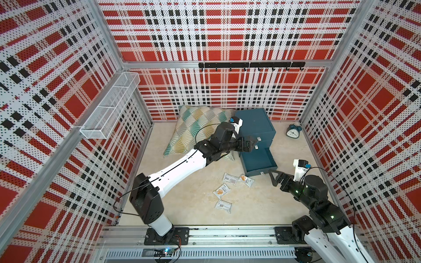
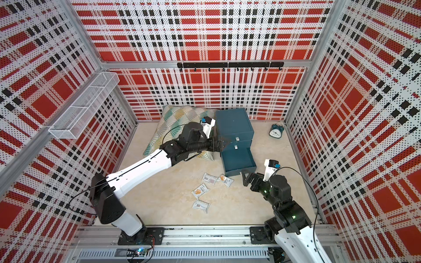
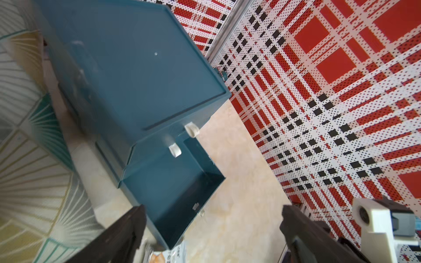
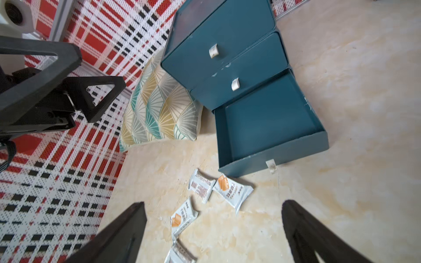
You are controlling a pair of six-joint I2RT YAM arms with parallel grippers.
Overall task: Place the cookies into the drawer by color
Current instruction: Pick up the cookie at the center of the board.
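Chest point(image 1: 252, 123) is sitting right of centre in both top views, close to the rear wall. A cushion point(image 1: 196, 127) is leaning just beside it, to its left in the frame. Bottom drawer point(image 4: 268, 123) is standing pulled well out and showing empty; the two drawers above are sitting closed. Judging: the low one is serving as the open bin for one wrapper colour.

Four white cookies point(image 1: 230, 178) are lying loose on the worktop point(image 1: 182, 216), just below the open drawer's front in the frame. The two nearest it are touching each other. No black or yellow packets are showing; whether any are lying inside the closed drawers cannot be told.

Left tool point(image 1: 251, 143) is moving at the chest's front, near the middle handle, jaws spread wide and gripping nothing. Possibly it is on its way to pick a white packet.

Right tool point(image 1: 278, 178) is hanging just beside the open drawer's lower right corner, released and empty. Its wrist view is framing the packets between its fingers point(image 4: 127, 227). Judging: the left arm, not this one, is going to pick a white packet, the drawer lying a short carry away.
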